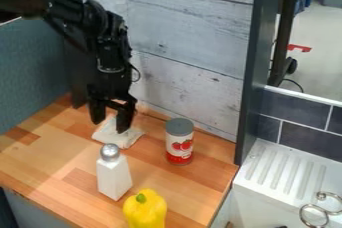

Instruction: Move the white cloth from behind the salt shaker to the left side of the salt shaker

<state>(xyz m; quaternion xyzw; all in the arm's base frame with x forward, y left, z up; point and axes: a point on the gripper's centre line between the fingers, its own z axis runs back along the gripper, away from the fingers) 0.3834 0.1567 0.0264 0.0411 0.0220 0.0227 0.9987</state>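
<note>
On your counter (40, 159), you have the cloth (133, 137) behind the shaker (113, 177), the can (180, 142) right, and the pepper (145, 211) in front.

The jointed black arm (112, 37) has a thin, looping black cable (139, 74).

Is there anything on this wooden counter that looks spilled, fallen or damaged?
Nothing stands out. The can, the shaker and the yellow pepper stand upright, and I see no spill. Only the white cloth, by the claw, lies a little rumpled.
</note>
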